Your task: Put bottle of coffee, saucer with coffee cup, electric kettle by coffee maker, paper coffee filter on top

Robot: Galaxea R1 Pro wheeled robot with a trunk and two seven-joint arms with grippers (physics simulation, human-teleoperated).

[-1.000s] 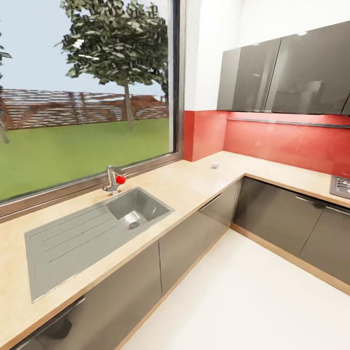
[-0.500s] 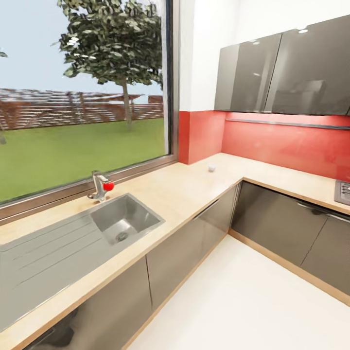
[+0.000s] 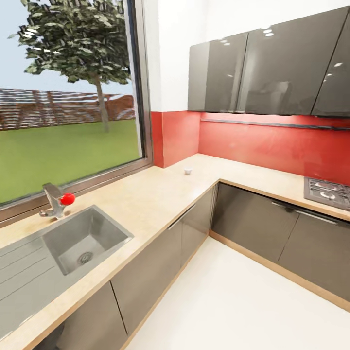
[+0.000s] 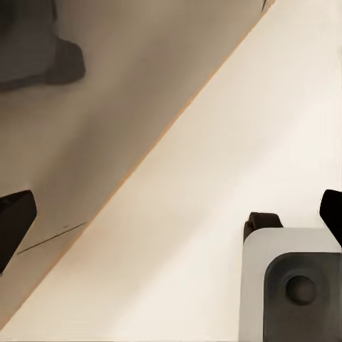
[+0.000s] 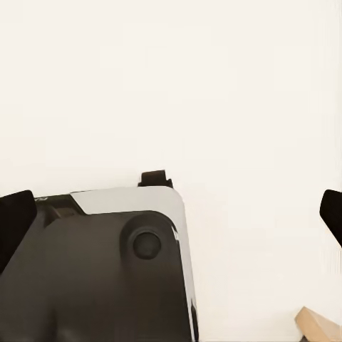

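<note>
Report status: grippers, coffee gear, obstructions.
Left gripper open, empty; right gripper likewise. Beige L-shaped countertop ahead, steel sink, small white object near corner. Nothing blocking.

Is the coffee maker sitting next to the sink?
No, the counter beside the sink holds just the tap with its red knob and a small white object near the corner.

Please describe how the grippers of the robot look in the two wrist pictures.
Each gripper has dark, nearly black fingertips, seen at the picture's edges: left gripper, fingertip; right gripper, fingertip. Below them sits the robot's base: a dark rounded body with a light grey rim.
</note>
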